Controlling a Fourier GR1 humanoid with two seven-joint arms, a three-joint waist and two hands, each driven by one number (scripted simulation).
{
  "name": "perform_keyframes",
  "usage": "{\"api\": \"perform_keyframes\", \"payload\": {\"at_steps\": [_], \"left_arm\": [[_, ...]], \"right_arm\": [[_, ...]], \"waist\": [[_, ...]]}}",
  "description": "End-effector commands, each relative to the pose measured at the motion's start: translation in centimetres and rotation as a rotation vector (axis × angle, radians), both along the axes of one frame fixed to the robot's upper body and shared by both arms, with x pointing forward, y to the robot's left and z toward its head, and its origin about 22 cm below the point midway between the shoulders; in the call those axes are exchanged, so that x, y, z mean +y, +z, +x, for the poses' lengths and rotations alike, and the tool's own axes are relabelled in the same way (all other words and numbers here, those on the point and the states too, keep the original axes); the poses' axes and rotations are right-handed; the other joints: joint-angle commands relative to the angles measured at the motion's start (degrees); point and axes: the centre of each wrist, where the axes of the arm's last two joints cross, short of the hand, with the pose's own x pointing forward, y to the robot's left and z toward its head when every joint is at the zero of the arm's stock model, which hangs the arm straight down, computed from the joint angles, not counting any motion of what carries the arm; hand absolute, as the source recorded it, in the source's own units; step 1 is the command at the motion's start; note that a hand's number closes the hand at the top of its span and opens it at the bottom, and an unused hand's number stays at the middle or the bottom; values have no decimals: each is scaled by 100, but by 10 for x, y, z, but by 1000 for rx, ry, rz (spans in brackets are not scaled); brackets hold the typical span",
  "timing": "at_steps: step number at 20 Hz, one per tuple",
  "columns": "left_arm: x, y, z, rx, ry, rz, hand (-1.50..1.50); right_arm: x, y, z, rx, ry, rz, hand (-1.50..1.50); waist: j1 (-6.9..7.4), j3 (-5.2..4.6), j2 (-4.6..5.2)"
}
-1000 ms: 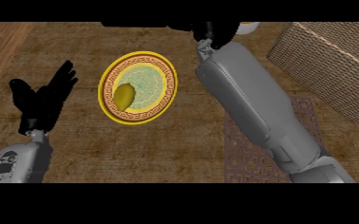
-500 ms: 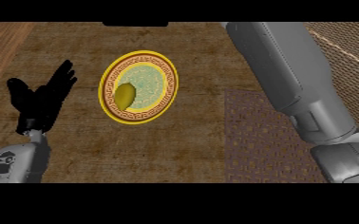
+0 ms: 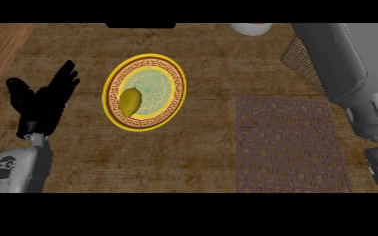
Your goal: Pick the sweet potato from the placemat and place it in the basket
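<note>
This looks like a home kitchen or dining spot. The counter (image 3: 214, 150) has a warm brown, wood-like top, and it is laid as for a meal: a round plate (image 3: 174, 75) with a yellow rim and an ornate patterned border sits on it, with a yellowish-green piece of food (image 3: 131, 101) on its left part. Just to the right lies a woven brown placemat (image 3: 289, 145), and the edge of a white dish (image 3: 251, 28) shows at the top.

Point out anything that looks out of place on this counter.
The yellowish-green piece of food lies on the yellow-rimmed plate, not on the placemat, which shows nothing on it. The basket is mostly hidden behind the right forearm. The left robot hand rests open at the left edge.
</note>
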Motion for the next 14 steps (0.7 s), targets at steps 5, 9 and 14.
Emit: {"api": "perform_keyframes", "payload": {"at_steps": [5, 9, 14], "left_arm": [[-4, -4, -6, 24, 15, 6, 0], [4, -10, 4, 6, -4, -11, 0], [3, 0, -19, 2, 16, -2, 0]], "right_arm": [[-60, -40, -5, 39, -36, 7, 150], [-98, -50, -7, 26, -66, 6, 150], [-133, -70, -16, -1, -65, 35, 150]], "waist": [[-56, 4, -30], [-29, 2, 3], [3, 4, -12]]}}
